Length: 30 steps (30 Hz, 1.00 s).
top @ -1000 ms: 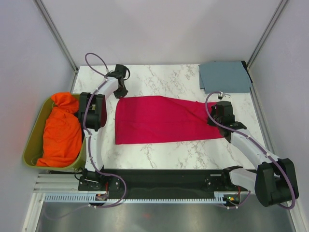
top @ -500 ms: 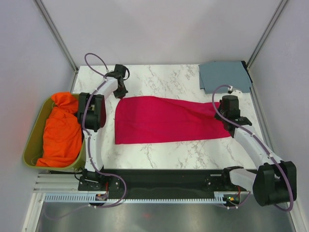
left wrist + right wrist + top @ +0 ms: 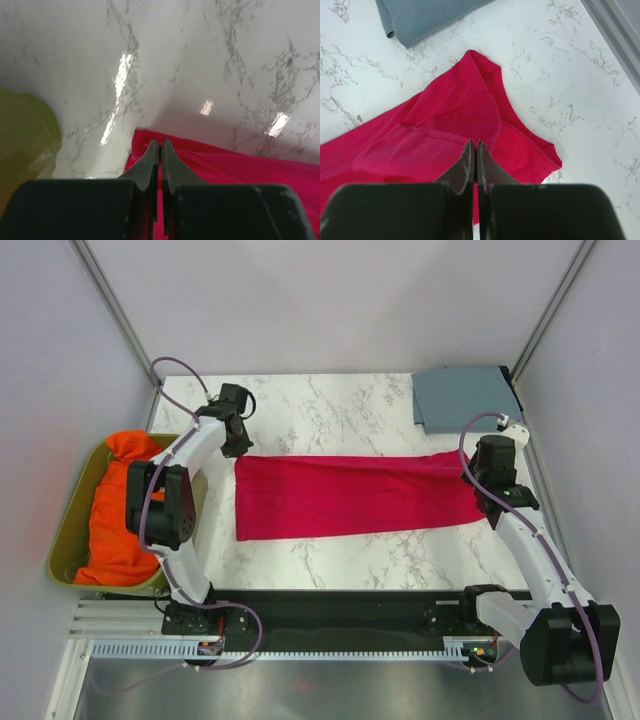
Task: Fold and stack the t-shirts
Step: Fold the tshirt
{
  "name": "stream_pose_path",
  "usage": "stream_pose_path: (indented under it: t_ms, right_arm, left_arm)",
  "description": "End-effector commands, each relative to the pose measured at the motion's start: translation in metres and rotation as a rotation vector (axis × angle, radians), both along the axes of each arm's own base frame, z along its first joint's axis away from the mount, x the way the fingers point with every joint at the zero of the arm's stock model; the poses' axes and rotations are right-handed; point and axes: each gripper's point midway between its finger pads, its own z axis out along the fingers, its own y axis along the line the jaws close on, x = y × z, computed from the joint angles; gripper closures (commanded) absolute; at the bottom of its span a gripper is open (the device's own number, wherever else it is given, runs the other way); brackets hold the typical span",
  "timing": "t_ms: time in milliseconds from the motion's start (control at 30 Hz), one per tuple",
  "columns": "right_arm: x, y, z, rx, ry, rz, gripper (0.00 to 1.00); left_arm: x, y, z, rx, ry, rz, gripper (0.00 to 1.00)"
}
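Nearest the arm bases, beside the left edge of the desk (image 3: 330, 405), an olive bin (image 3: 62, 540) holds a heap of orange cloth (image 3: 125, 510). Across the middle of the desk the crimson t-shirt (image 3: 350, 497) lies drawn out into one long flat band running left to right. I judge it is pulled taut this way to flatten the creases and line up the edges for the next fold. Each end is gripped. The left pincer (image 3: 160, 146) has its fingers pressed together on the band's far-left corner. The right pincer (image 3: 476, 146) is likewise closed on a ridge of cloth at the right end, where the fabric bunches toward it. Farthest off, in the far right corner, the blue-grey t-shirt (image 3: 465, 398) lies already folded, apart from the red one, probably as the base of the stack.
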Motion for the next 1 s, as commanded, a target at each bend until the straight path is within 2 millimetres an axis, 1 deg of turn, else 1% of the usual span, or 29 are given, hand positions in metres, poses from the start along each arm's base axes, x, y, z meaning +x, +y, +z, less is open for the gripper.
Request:
stream_pose_path:
  t_ms: [0,33,100,267,300,333,367,400,433,467,500,533,567,600,633,667,700,733,767,800,833,900,933,967]
  right_arm:
    - [-0.005,-0.006,0.006,-0.003,-0.022,-0.040,1.00]
    - [-0.007,-0.008,0.005,-0.007,-0.021,-0.049,1.00]
    - [-0.009,-0.011,0.003,-0.013,-0.017,-0.059,1.00]
    - [-0.015,-0.020,-0.003,-0.030,0.000,-0.105,1.00]
    - [-0.017,-0.023,-0.007,-0.031,0.011,-0.117,1.00]
    - [-0.019,-0.026,-0.009,-0.035,0.017,-0.130,1.00]
    - [-0.019,-0.027,-0.012,-0.035,0.024,-0.135,1.00]
    - [-0.021,-0.029,-0.017,-0.037,0.039,-0.144,1.00]
    - [-0.022,-0.030,-0.020,-0.035,0.046,-0.152,1.00]
    - [-0.022,-0.030,-0.023,-0.034,0.053,-0.154,1.00]
    - [-0.025,-0.030,-0.031,-0.029,0.072,-0.157,1.00]
    - [-0.027,-0.030,-0.034,-0.018,0.075,-0.172,1.00]
    - [-0.030,-0.032,-0.038,-0.016,0.084,-0.193,0.99]
    - [-0.034,-0.032,-0.047,-0.011,0.104,-0.204,0.95]
    - [-0.037,-0.032,-0.053,0.002,0.109,-0.223,0.76]
    - [-0.042,-0.042,-0.059,0.015,0.121,-0.265,0.59]
    - [-0.044,-0.042,-0.067,0.027,0.141,-0.262,0.20]
    - [-0.044,-0.041,-0.070,0.034,0.148,-0.261,0.09]
    - [-0.045,-0.041,-0.074,0.046,0.155,-0.272,0.05]
    - [-0.044,-0.040,-0.076,0.054,0.163,-0.271,0.03]
    - [-0.044,-0.040,-0.077,0.060,0.164,-0.276,0.02]
    - [-0.041,-0.038,-0.071,0.076,0.141,-0.270,0.02]
    - [-0.037,-0.032,-0.069,0.098,0.129,-0.246,0.03]
    - [-0.033,-0.029,-0.064,0.110,0.107,-0.226,0.03]
  left_arm:
    - [-0.014,0.007,0.018,0.043,-0.048,-0.011,0.98]
    - [-0.022,0.008,0.018,0.045,-0.046,-0.008,0.98]
    - [-0.028,0.005,0.017,0.043,-0.046,-0.015,0.98]
    - [-0.053,0.000,0.015,0.041,-0.040,-0.019,0.98]
    - [-0.057,-0.003,0.013,0.041,-0.035,-0.025,0.98]
    - [-0.065,-0.002,0.009,0.045,-0.024,-0.018,0.98]
    - [-0.068,-0.002,0.011,0.044,-0.033,-0.016,0.98]
    - [-0.072,-0.003,0.009,0.044,-0.026,-0.018,0.98]
    - [-0.080,-0.002,0.003,0.045,-0.007,-0.017,0.95]
    - [-0.083,-0.004,0.002,0.036,-0.002,-0.026,0.93]
    - [-0.093,-0.005,-0.001,0.038,0.007,-0.035,0.91]
    - [-0.098,-0.005,-0.003,0.038,0.012,-0.032,0.82]
    - [-0.104,-0.005,-0.004,0.036,0.017,-0.032,0.78]
    - [-0.115,-0.003,-0.005,0.030,0.016,-0.027,0.74]
    - [-0.120,-0.001,-0.006,0.027,0.017,-0.018,0.69]
    - [-0.125,0.000,-0.004,0.026,0.016,-0.016,0.66]
    - [-0.130,0.002,-0.001,0.022,0.009,-0.015,0.62]
    - [-0.132,0.001,0.001,0.022,0.013,-0.024,0.54]
    - [-0.137,0.003,0.003,0.027,0.026,-0.024,0.51]
    - [-0.138,0.004,0.006,0.034,0.032,-0.025,0.50]
    - [-0.134,0.004,0.014,0.035,0.014,-0.025,0.50]
    - [-0.131,0.003,0.022,0.032,-0.004,-0.031,0.50]
    - [-0.127,0.001,0.030,0.022,-0.027,-0.033,0.50]
    - [-0.125,-0.001,0.032,0.015,-0.035,-0.036,0.50]
